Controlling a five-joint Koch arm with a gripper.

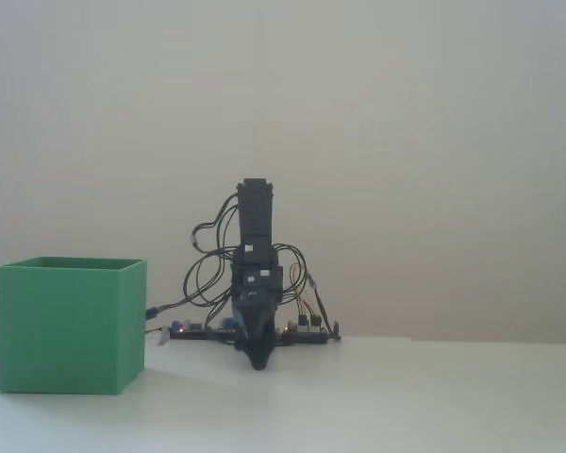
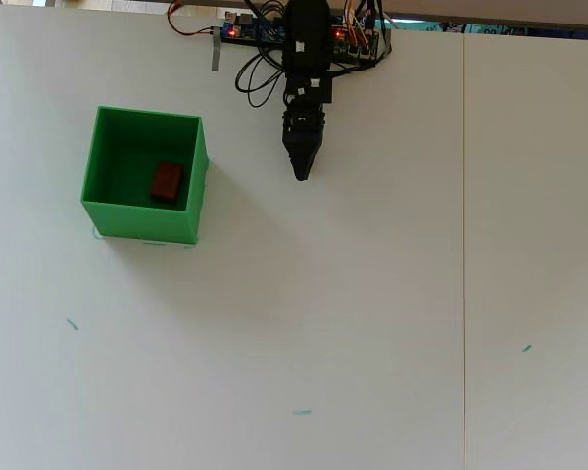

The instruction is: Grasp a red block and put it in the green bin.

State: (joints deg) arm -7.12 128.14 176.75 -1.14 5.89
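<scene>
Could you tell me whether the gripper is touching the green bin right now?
Apart. The overhead view shows bare white table between the gripper and the green bin.

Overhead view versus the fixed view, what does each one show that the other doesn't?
Only the overhead view shows the red block lying inside the bin, plus small marks on the table. Only the fixed view shows the bin's closed outer walls and the arm's height against the wall. Both show the bin, the arm's base boards, and the empty gripper with its tips together, away from the bin.

block (image 2: 166,181) in bin (image 2: 189,186) | end effector (image 2: 301,174) right of bin, overhead view
</scene>
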